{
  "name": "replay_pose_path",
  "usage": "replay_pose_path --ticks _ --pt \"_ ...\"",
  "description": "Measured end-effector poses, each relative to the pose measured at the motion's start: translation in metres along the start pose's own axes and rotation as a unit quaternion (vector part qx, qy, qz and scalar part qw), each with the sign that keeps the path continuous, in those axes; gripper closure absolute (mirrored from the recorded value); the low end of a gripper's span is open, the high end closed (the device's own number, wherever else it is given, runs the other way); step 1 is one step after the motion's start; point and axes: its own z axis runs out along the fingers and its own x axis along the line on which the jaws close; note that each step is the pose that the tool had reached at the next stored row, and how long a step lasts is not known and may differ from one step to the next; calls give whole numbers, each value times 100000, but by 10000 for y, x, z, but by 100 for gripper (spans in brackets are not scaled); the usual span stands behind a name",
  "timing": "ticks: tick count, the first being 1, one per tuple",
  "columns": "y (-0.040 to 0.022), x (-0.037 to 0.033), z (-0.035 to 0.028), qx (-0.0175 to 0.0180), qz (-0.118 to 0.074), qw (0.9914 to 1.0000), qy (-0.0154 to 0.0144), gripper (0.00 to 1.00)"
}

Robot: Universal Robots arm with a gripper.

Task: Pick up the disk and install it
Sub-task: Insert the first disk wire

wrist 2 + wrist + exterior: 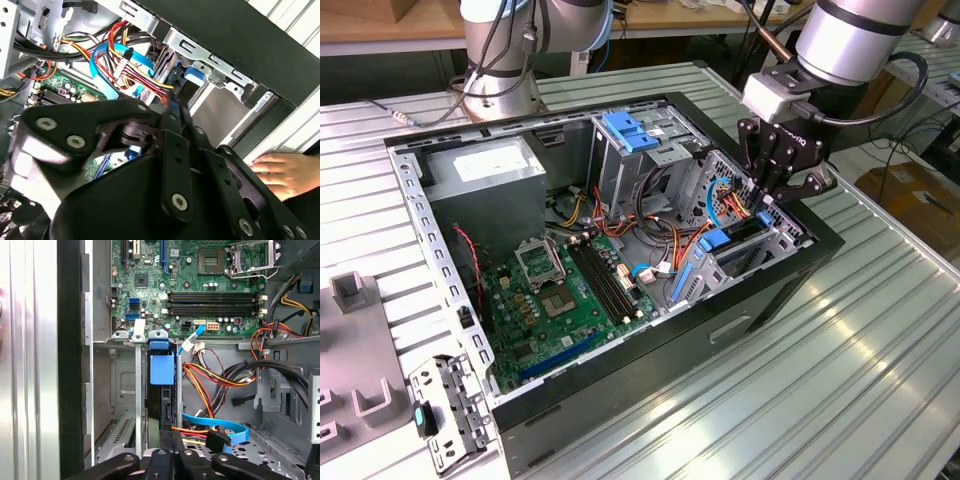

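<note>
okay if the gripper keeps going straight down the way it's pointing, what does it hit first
Most likely the disk standing on edge in the drive cage, directly under the gripper. Depth is unclear; contact may already exist.

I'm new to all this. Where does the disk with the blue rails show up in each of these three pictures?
Exterior view: the disk stands on edge in the drive cage at the case's corner, on the exterior view's right, just under the gripper.
First wrist view: it sits in the cage slot, a blue tab on its end.
Second wrist view: its blue end peeks out beyond the gripper.
Shared landmark: the curved blue cable beside it.
</note>
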Motion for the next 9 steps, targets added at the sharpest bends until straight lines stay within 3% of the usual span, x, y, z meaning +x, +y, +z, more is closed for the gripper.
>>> replay_pose_path --ticks 1,9 --pt "0 0 -1 0 -1 100000 6 89" --pt "0 0 -6 -3 -2 100000 3 89"
